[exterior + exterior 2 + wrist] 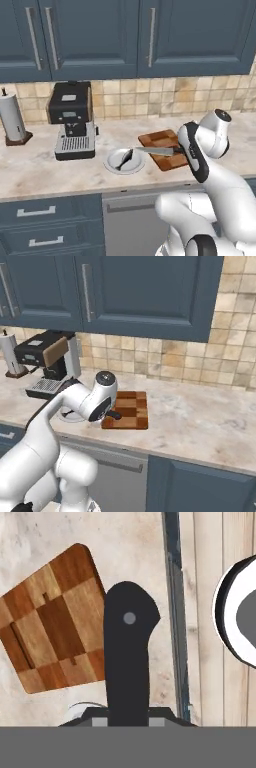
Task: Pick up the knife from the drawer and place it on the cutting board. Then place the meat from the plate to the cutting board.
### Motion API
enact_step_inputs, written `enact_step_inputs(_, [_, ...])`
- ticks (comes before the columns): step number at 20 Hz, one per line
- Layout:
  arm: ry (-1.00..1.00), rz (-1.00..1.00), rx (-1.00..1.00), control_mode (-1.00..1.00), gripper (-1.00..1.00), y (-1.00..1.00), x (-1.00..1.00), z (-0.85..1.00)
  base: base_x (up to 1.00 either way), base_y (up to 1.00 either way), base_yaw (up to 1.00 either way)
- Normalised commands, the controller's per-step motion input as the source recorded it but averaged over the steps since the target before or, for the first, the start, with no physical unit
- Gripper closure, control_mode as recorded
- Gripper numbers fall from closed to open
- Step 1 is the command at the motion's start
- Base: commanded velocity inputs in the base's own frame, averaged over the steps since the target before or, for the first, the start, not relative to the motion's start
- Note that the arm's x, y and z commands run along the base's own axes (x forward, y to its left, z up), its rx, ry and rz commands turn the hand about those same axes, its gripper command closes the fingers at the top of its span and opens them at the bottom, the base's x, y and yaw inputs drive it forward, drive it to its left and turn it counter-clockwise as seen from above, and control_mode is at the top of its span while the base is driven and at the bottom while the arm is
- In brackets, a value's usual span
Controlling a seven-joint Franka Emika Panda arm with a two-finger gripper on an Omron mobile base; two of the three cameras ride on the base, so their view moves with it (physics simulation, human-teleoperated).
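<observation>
Left base view has the arm reaching over the counter, and the claw is clamped on one knife by its black handle. The silver blade sticks out level toward the left, hanging above the left edge of the cutting board, tip nearly over the plate. Can't tell whether the blade touches the board or just floats over it.

Count so far: one knife, one checkered cutting board, one round white plate, one meat, which is that slim grey fish. The fish lies on the plate, untouched. Plate sits just left of the board, near the counter's front edge, and the board is a bit further back toward the tiled wall.

Hand view looks down the black handle with a single rivet, the board off to its left and the plate's rim at the bottom edge.

Other stuff on the counter: one black coffee machine left of the plate, and one paper towel holder by the far left edge. Right base view shows the board mostly bare, the arm's wrist covering its left edge.
</observation>
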Motion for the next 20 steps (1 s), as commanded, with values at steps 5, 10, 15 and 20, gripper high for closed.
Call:
enact_step_inputs(5, [0.0, 0.0, 0.0, 1.0, 1.0, 0.0, 0.0, 0.0, 0.45, 0.17, 0.04])
enact_step_inputs(10, [0.0, 0.0, 0.0, 1.0, 1.0, 0.0, 0.0, 0.0, 0.86, -0.36, 0.01])
enact_step_inputs(15, [0.0, 0.0, 0.0, 1.0, 1.0, 0.0, 0.0, 0.0, 0.59, -0.68, -0.07])
enact_step_inputs(20, [0.0, 0.0, 0.0, 1.0, 1.0, 0.0, 0.0, 0.0, 0.27, -0.43, -0.32])
